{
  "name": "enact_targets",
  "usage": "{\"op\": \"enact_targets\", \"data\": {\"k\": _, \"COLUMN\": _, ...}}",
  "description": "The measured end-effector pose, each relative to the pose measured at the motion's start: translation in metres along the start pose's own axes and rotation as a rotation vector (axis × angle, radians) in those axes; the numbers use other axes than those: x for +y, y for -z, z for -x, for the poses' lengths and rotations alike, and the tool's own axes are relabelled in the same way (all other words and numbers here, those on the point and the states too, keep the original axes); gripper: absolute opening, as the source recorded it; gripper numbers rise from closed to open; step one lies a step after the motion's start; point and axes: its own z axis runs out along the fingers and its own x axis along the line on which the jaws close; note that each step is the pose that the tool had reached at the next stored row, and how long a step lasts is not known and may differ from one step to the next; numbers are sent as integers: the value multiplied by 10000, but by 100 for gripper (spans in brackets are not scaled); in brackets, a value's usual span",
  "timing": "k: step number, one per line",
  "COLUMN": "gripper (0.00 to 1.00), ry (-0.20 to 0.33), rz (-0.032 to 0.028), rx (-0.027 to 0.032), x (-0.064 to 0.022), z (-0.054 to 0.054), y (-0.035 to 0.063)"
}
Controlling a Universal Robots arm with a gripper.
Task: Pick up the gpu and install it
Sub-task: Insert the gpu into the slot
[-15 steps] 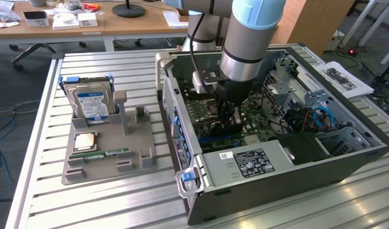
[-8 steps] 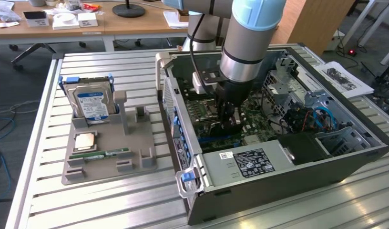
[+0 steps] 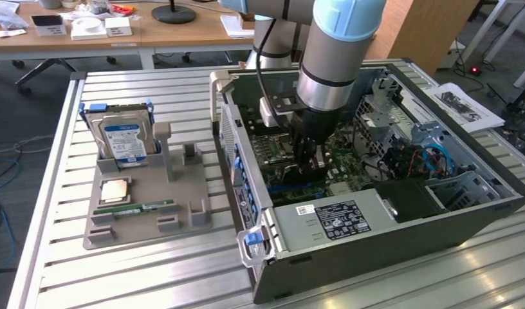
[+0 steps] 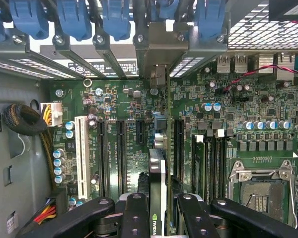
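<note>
Inside the computer case (image 3: 400, 251) | I had the gripper (image 4: 159, 218) clamped on the gpu (image 4: 158, 173), edge-on over the motherboard (image 4: 114, 99) slots; pickup done; seating looked unfinished to me

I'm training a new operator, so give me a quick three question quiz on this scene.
1. True or false: the claw is shut on the gpu.
2. Where is the claw? A) down inside the computer case B) beside it C) behind it
3. Fill in: the hard drive stands upright in the grey ____.
Key: 1 true; 2 A; 3 tray.
</note>
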Motion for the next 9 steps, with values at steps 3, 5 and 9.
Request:
{"op": "enact_targets", "data": {"k": 3, "gripper": 27, "ry": 0, "rz": 1, "rx": 2, "x": 0, "z": 0, "y": 0}}
{"op": "enact_targets", "data": {"k": 5, "gripper": 27, "ry": 1, "rz": 1, "rx": 4, "x": 0, "z": -1, "y": -8}}
{"op": "enact_targets", "data": {"k": 9, "gripper": 27, "ry": 1, "rz": 0, "rx": 1, "x": 0, "z": 0, "y": -11}}
